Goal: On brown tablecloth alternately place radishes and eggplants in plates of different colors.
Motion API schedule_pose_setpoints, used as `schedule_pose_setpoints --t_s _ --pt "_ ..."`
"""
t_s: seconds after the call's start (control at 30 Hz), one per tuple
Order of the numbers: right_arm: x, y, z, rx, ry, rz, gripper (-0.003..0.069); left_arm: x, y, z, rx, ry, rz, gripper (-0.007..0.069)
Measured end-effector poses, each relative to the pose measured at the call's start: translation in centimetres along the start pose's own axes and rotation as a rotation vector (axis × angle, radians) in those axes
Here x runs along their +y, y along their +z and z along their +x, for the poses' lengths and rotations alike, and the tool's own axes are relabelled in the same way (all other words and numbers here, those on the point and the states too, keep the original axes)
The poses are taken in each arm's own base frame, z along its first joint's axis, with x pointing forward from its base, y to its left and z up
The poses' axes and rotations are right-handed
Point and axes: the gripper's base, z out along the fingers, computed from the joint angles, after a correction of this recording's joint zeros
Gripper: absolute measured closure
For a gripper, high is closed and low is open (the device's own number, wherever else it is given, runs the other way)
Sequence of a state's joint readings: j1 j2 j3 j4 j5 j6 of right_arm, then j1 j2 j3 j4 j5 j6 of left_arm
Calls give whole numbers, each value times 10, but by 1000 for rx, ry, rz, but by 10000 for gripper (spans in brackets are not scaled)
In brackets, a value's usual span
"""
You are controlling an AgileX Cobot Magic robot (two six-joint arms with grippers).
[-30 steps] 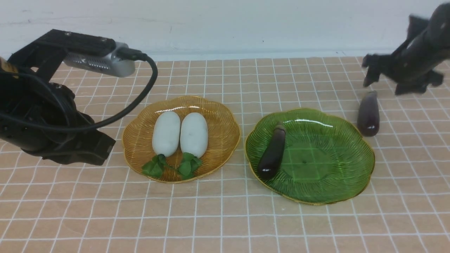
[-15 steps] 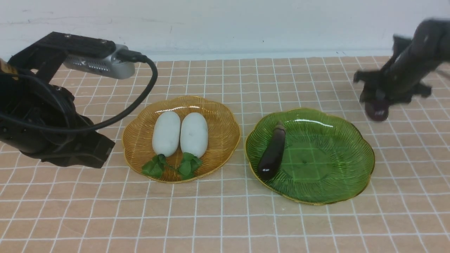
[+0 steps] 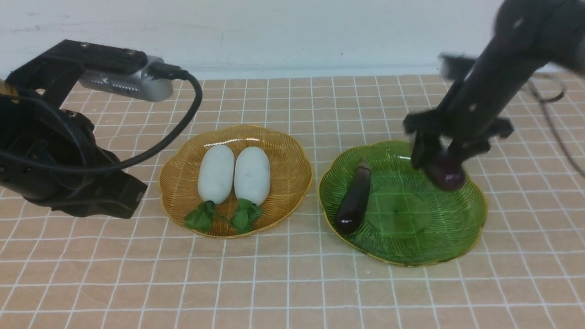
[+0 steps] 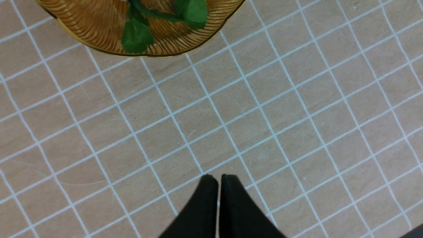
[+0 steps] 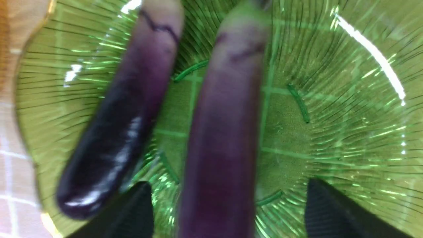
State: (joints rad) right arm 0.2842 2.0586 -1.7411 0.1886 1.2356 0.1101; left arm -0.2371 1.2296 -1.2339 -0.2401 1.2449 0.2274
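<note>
**Front view.** The right gripper (image 3: 434, 155) hangs over the far right part of the green plate (image 3: 475, 224). An eggplant (image 3: 445, 173) sits directly beneath it, blurred. The other eggplant (image 3: 354, 198) lies inside the green plate along its left side, stem toward the far rim. The amber plate (image 3: 292, 173) stands just left of the green plate, apart from it. It holds both radishes (image 3: 216, 173), side by side and touching. The left gripper (image 3: 128, 196) sits well left of the green plate, beyond the amber one, high over the brown tablecloth (image 3: 292, 283) covering the tabletop. Judgement: each plate takes one kind, and the left arm is parked clear because its plate is full.

**Left wrist view.** The jaws are pressed together with nothing between them, above bare cloth. Only the amber plate's near rim and the radish leaves show. The green plate is out of view.

**Right wrist view.** The jaws are spread wider than the eggplant, with a clear gap on each side. The eggplant runs lengthwise between them over the green plate's middle, roughly parallel to the other eggplant and just beside it. Whether it rests on the ribbed floor or is dropping cannot be told.

Judgement: this is the release of the last item. Laying it parallel leaves both eggplants room. The dished floor may roll it against its neighbour, which is harmless. Withdrawal should go straight up.
</note>
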Motion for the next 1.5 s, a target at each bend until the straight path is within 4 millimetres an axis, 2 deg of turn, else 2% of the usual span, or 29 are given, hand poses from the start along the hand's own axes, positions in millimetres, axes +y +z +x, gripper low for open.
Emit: schedule_pose_setpoints --t_s 0.03,0.1,0.2,0.3,0.37,0.43,0.5,0.6,0.67,0.77,0.93,1.0,1.07,1.23,1.4,1.5 --pt "1 -7 1 -15 -1 -5 86 0 0 0 0 1 0 628" --pt "6 -34 4 -74 -3 -33 65 0 0 0 0 1 -1 628" --pt "15 -104 20 -228 -33 -66 109 0 0 0 0 1 -1 628" --pt "21 -188 56 -424 -75 -92 230 0 0 0 0 2 -2 628" --pt "21 -227 80 -521 -97 -88 316 0 0 0 0 2 -2 628" --pt "19 -256 102 -602 -114 -79 379 0 0 0 0 2 -2 628" --pt "15 -287 133 -694 -129 -53 483 0 0 0 0 2 -2 628" --pt "4 -309 185 -790 -141 -10 604 0 0 0 0 2 -2 628" --pt "-3 -312 210 -873 -147 17 648 0 0 0 0 3 -2 628" --pt "-15 -300 249 -1017 -163 38 668 0 0 0 -4 3 -3 628" --pt "-33 -253 303 -1280 -176 -5 673 1 0 -2 -26 5 -7 628" --pt "-39 -223 317 -1356 -137 -61 674 1 0 -3 -31 5 -8 628" --pt "-45 -193 325 -1388 -106 -104 674 1 0 -3 -38 4 -7 628" --pt "-51 -161 337 -1511 -103 -159 674 1 0 -5 -50 11 -10 628" --pt "-52 -153 341 -1593 -149 -155 674 -1 -1 0 -66 8 -2 628" --pt "-52 -152 342 -1606 -157 -154 674 -6 -8 15 -120 2 6 628"
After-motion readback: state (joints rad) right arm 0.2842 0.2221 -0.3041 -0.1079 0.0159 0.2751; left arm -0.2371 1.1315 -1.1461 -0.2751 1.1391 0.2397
